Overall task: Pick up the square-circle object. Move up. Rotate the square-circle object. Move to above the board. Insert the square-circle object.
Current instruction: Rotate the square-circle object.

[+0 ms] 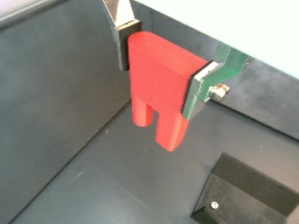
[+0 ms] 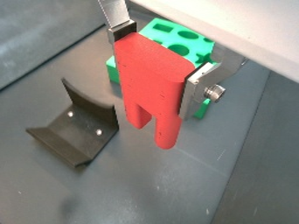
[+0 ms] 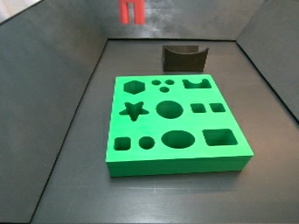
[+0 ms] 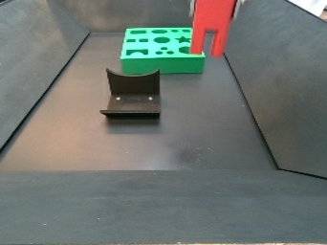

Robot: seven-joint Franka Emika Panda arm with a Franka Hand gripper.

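My gripper (image 1: pixel 162 70) is shut on the square-circle object (image 1: pixel 162 98), a small red block with two short legs. Its silver fingers (image 1: pixel 121 45) clamp the block's upper body on two sides, and the legs point down, clear of the dark floor. The same grip shows in both wrist views, with the gripper (image 2: pixel 160 63) around the red block (image 2: pixel 149 92). The green board (image 2: pixel 176 39) with shaped cut-outs lies flat on the floor behind the block. In the side views only the block shows, by the top edge (image 3: pixel 131 12) (image 4: pixel 212 24), away from the board (image 3: pixel 176 164) (image 4: pixel 160 63) in one and overlapping it in the other.
The dark fixture (image 4: pixel 132 94) stands on the floor between the board and the near end of the tray, also seen as the fixture (image 2: pixel 73 131) (image 1: pixel 246 197) (image 3: pixel 184 58). Sloping dark tray walls (image 4: pixel 262 105) rise on both sides.
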